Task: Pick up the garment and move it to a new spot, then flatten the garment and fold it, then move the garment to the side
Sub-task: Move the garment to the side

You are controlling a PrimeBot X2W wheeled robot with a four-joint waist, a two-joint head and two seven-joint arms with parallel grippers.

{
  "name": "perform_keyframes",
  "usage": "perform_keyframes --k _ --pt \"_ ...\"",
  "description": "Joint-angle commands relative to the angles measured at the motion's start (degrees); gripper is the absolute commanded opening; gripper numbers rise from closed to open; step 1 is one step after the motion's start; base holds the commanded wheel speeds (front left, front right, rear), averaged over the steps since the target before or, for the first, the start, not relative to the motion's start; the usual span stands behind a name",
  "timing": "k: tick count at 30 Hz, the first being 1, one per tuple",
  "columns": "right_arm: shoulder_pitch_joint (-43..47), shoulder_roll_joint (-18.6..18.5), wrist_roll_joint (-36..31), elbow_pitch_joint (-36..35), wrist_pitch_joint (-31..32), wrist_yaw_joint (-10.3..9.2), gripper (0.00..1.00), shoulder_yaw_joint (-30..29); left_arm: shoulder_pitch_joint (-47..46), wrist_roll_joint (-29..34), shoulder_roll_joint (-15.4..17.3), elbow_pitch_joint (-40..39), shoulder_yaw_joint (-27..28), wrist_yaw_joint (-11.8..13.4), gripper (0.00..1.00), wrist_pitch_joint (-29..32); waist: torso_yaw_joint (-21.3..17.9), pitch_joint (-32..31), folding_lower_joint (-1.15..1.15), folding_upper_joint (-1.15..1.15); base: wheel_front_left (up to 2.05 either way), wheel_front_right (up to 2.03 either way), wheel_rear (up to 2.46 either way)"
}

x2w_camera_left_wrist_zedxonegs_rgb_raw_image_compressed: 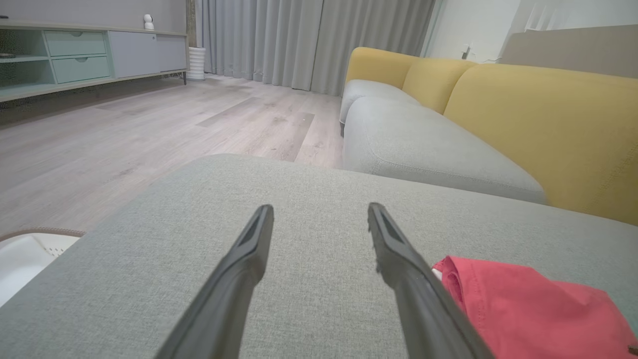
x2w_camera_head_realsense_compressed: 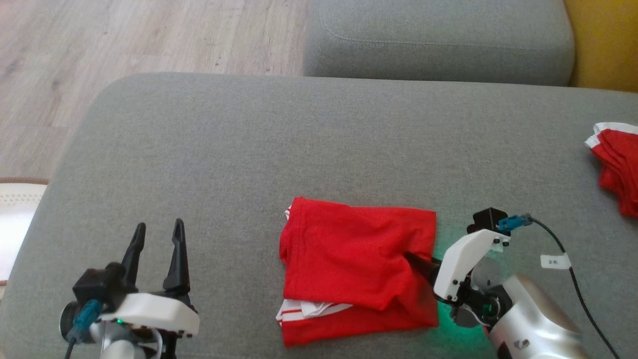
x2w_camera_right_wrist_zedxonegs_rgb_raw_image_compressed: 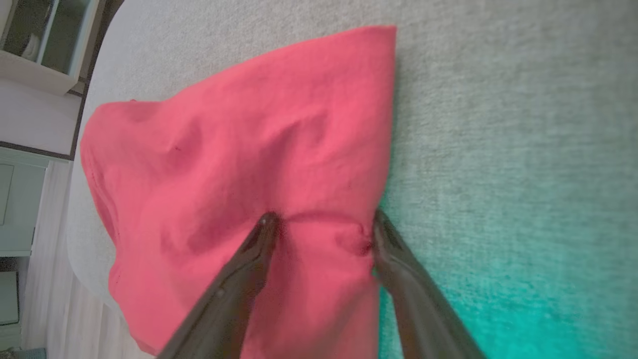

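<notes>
- A broad grey fabric seat cushion (x2w_camera_head_realsense_compressed: 249, 139) carries everything the arms are working on; pale wood plank flooring (x2w_camera_head_realsense_compressed: 99, 40) lies beyond its far left corner.
- The folded red garment with white stripe trim (x2w_camera_head_realsense_compressed: 349, 254) lies flat close to the cushion's near edge, about midway along it. Its top layer is folded over, and the white stripes peek out at its near left corner.
- The right gripper (x2w_camera_right_wrist_zedxonegs_rgb_raw_image_compressed: 324, 217) meets the garment at its right-hand edge. Its two dark fingers stand spread apart, not pinched together. One tip presses into the top of the red cloth and the other sits right at the cloth's border, with a small ridge of fabric bunched between them.
- A green glow tints the cushion just beside that gripper.
- The left gripper (x2w_camera_head_realsense_compressed: 159, 225) is over the near left part of the cushion, well apart from the garment. Its claw is wide open and holds nothing, with only grey fabric between the fingers.
- A second crumpled red garment with a white band (x2w_camera_head_realsense_compressed: 618, 164) rests at the cushion's right edge.
- A black cable with a white tag (x2w_camera_head_realsense_compressed: 556, 261) trails off the right wrist.
- A second grey seat cushion (x2w_camera_head_realsense_compressed: 438, 40) lies past the far edge.
</notes>
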Motion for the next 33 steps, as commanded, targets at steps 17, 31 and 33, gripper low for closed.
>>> perform_keyframes --k 17,31,33 --pt "-10.18 -5.5 -1.79 -1.86 -11.8 -0.04 0.0 2.68 -6.29 -0.05 -0.34 -2.98 -2.5 -1.8 1.0 -0.7 -10.65 1.51 0.0 0.0 0.0 0.0 0.0" --pt "-10.68 -7.16 -1.29 -5.69 -14.0 -0.04 0.0 2.54 -8.81 0.1 -0.48 -2.9 -7.36 -2.59 1.0 -0.7 -25.16 4.45 0.0 0.0 0.0 0.0 0.0" --pt "-10.34 -7.32 -1.21 -6.16 -14.0 -0.04 0.0 2.6 -9.15 0.02 -0.48 -2.75 -7.96 -2.63 1.0 -0.7 -26.19 4.75 0.0 0.0 0.0 0.0 0.0"
